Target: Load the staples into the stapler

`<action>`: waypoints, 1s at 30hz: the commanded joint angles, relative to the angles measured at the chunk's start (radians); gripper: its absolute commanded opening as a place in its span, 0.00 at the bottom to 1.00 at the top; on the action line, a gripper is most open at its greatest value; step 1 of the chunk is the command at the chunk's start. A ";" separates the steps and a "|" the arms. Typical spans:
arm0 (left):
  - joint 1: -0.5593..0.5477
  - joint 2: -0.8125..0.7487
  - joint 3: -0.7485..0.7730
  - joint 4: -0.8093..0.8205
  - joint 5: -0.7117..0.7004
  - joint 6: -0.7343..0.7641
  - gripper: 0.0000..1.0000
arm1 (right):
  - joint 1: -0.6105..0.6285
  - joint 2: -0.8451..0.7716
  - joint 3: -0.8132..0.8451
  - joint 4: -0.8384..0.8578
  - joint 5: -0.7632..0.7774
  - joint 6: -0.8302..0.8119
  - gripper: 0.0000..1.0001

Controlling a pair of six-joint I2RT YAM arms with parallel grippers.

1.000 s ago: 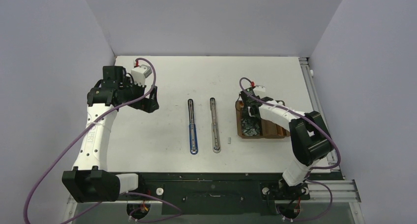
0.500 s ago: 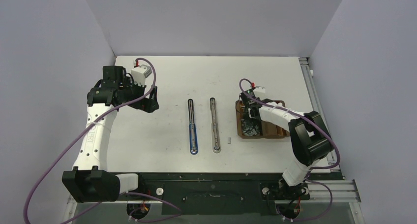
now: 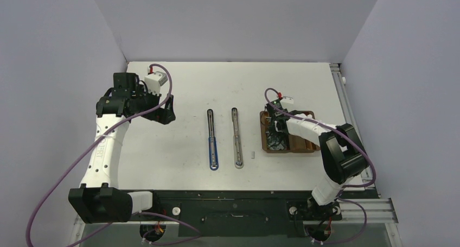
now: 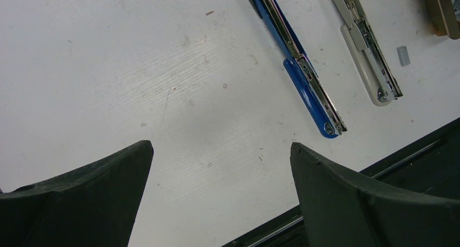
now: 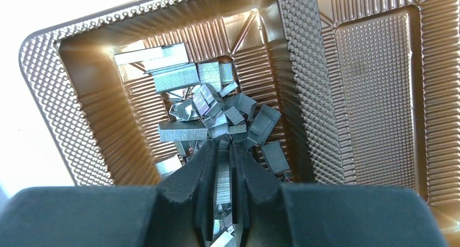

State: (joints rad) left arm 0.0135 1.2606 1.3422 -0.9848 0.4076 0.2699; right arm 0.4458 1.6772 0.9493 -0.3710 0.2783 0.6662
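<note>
A brown plastic tray [image 3: 304, 145] lies flat on the white table [image 3: 217, 84], toward the table's right side. The tray [image 5: 304, 46] is moulded with a dimpled rim, ribbed inner walls and a broad dimpled divider between side-by-side compartments. The right compartment has a finely textured floor.

Left of the tray, the table surface [image 4: 135, 68] shows light scuffs and small dark specks. Just right of the tray, an aluminium rail [image 3: 347, 106] runs along the table edge. Nearer than the tray, a black mounting strip [image 3: 233, 203] spans the front edge. Behind the tray stands a plain grey back wall [image 3: 233, 24], with matching side walls to the left [image 3: 54, 68] and right [image 3: 412, 95].
</note>
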 commanded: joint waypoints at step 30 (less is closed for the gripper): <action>-0.004 -0.036 0.019 -0.002 0.028 -0.003 0.96 | 0.382 -0.003 0.240 -0.160 0.198 0.031 0.10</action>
State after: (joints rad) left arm 0.0135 1.2587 1.3422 -0.9913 0.4240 0.2691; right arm 0.8024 1.6032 1.1667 -0.5098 0.4198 0.6811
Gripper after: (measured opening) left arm 0.963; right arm 0.117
